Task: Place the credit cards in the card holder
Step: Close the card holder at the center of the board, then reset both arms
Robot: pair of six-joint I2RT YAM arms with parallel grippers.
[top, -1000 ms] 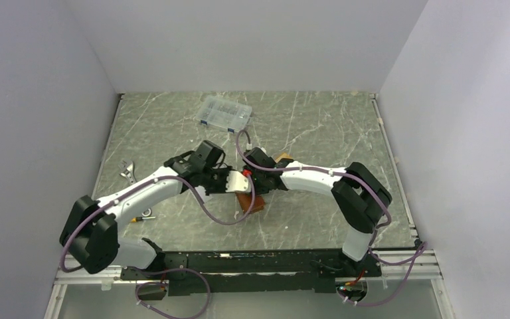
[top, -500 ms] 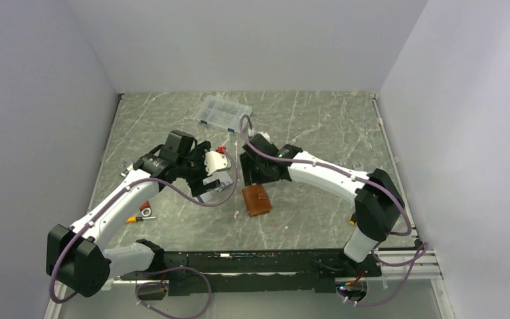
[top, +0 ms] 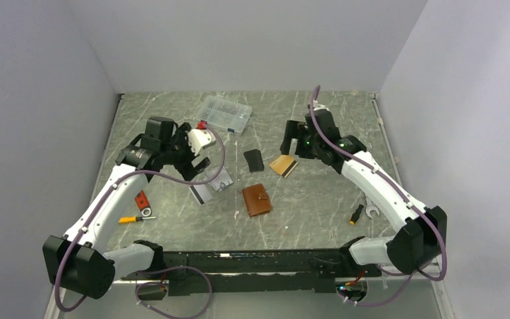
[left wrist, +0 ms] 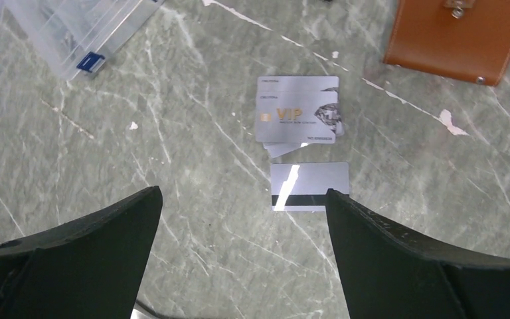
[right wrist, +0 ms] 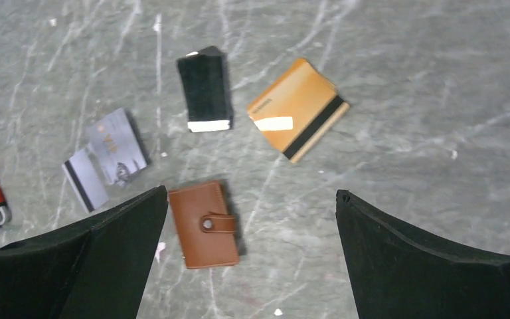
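Where both arms met a second ago: card holder (top: 257, 199) now lies closed and alone on the table (top: 319, 206), lower centre of the top view.
Left fingers (left wrist: 93, 252): wide apart, empty, swung back to the left, above the silver cards (left wrist: 297, 118).
Right fingers (right wrist: 425, 259): wide apart, empty, withdrawn to the upper right.
Orange card (top: 283, 165): flat, stripe up, right of the black rectangle (top: 254, 159).
Silver cards: loose pile, left of the card holder, not touching it.
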